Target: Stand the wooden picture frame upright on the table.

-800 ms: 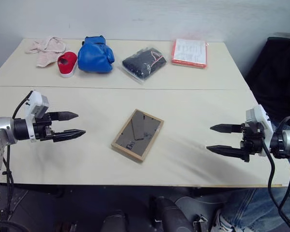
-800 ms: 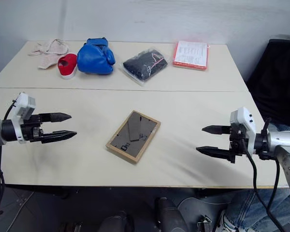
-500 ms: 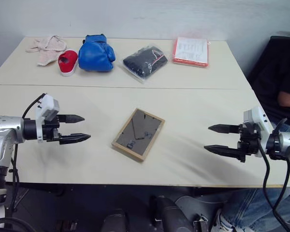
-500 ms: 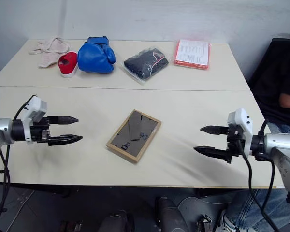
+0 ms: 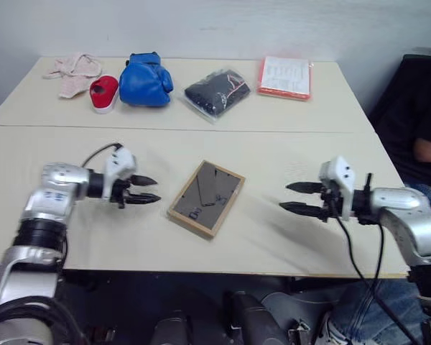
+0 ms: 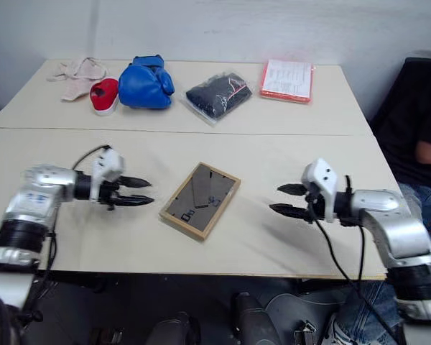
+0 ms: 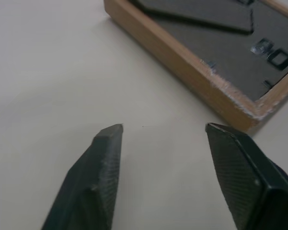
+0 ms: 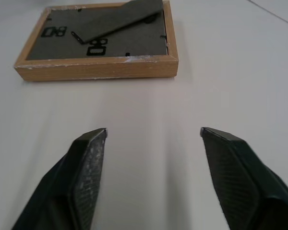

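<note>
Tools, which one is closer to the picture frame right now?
The left tool: its tips sit just beside the frame, while the right tool has a wider strip of bare table between.

Plenty of bare bench all around the wooden picture frame, so both long sides are easy to reach. The left gripper and right gripper flank it with clear gaps. The only clutter is the far row: boxing glove, black bag, packet.
</note>
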Controlling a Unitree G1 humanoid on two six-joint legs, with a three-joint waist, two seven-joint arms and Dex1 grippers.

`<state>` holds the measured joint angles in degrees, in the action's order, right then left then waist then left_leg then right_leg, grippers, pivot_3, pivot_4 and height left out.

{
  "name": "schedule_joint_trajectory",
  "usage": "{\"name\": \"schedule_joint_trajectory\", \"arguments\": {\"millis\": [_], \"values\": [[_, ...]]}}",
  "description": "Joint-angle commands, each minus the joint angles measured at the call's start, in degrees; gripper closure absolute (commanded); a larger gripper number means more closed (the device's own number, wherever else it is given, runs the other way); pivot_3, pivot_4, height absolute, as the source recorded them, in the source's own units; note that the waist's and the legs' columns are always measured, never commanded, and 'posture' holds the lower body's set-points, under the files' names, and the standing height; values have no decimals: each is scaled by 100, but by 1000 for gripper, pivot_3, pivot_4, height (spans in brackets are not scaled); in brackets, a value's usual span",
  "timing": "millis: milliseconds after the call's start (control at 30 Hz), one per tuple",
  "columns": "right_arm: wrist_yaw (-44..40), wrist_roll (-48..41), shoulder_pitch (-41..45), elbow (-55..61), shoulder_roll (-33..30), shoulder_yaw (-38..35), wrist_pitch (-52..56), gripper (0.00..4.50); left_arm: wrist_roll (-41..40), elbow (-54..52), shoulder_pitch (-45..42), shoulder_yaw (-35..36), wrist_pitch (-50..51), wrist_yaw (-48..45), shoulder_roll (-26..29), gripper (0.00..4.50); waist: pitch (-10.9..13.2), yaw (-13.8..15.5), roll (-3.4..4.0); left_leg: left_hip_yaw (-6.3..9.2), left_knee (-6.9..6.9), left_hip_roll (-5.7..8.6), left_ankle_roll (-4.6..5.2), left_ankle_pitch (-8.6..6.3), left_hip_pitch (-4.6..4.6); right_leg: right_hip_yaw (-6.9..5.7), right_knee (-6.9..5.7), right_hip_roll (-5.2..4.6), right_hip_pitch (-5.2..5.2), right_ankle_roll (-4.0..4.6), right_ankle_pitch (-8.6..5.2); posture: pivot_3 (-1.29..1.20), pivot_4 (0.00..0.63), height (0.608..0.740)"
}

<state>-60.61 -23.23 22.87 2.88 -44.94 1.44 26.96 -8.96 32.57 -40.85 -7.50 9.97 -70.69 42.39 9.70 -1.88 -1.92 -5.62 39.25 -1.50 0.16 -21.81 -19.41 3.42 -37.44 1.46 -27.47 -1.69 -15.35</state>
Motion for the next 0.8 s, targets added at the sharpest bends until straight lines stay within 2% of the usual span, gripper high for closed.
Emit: {"name": "schedule_joint_trajectory", "arguments": {"millis": [33,200,233,433,500,600,700,800], "values": [[116,467,403,-232,327,454,-347,2679,396,481,-424,-220,-522,113,-300,2773,0,3,0,-2,1,-2,-2,1,-6,0,-1,1,-6,0,0,0,150,740],[133,807,686,-506,703,831,-574,4396,323,531,-477,-250,-409,-238,-582,4383,-1,3,0,-2,1,-5,-39,22,-12,-1,-3,1,-11,1,0,0,150,740],[170,890,761,-604,827,924,-631,4488,182,266,-364,-260,-150,-471,-577,4471,-2,-2,-1,-3,2,-5,-38,21,-12,-1,-3,0,-11,1,0,0,150,740],[344,1278,1015,-981,1238,1147,-779,4488,-438,-1439,499,-273,1245,-1288,-268,4471,-2,-91,-2,1,4,-8,-44,24,-10,-2,-30,0,-11,3,-1,0,150,740],[384,1348,1072,-1070,1315,1169,-820,4488,-641,-1771,615,-159,1701,-1136,-317,4471,-2,-103,-2,3,5,-8,-43,25,-9,-2,-32,0,-9,3,-1,0,150,740],[402,1450,1132,-1146,1356,1179,-854,4488,-490,-1907,708,-155,1815,-736,-312,4471,-2,-102,-2,9,34,-6,-39,22,-11,-4,-28,-2,-5,3,-1,0,150,740],[156,1555,1071,-915,1135,1235,-938,4488,-572,-1913,727,-62,2457,-473,-235,4471,-2,-110,-2,10,43,-4,-4,2,-5,-3,-38,-2,3,3,-1,0,150,740],[-224,1693,1009,-595,784,1379,-1112,4500,-973,-1943,669,2,3838,-595,6,3867,-2,-136,-2,10,44,-4,-4,2,-11,-4,-39,-1,-4,3,-1,0,150,740]]}}
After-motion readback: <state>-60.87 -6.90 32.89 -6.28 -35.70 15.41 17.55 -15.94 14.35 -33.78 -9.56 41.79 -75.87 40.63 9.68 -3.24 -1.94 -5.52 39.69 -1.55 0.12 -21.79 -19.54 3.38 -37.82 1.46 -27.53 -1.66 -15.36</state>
